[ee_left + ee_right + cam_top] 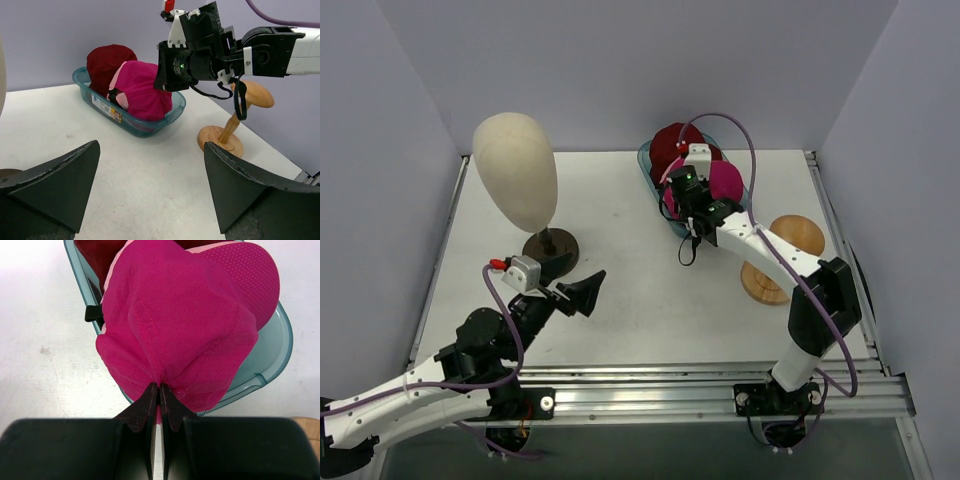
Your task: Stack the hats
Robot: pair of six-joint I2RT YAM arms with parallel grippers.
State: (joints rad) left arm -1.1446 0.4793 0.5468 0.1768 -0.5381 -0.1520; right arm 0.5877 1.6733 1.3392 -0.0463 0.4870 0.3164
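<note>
The magenta peaked cap (185, 320) lies on top of the hats in the clear teal tray (272, 357) at the back of the table. My right gripper (159, 387) is shut on a pinch of its fabric at the near edge. The cap shows in the top view (725, 182) and the left wrist view (142, 90). A dark red hat (672, 145) sits behind it in the tray (85, 82). A pale pink edge (116, 82) shows under the magenta cap. The pink bucket hat is mostly hidden. My left gripper (582, 293) is open and empty over the bare table.
The cream egg-shaped head form (516, 170) stands on a dark round base (552, 250) at the left. A wooden stand (782, 255) with a round top stands at the right, near my right arm. Walls close in the table.
</note>
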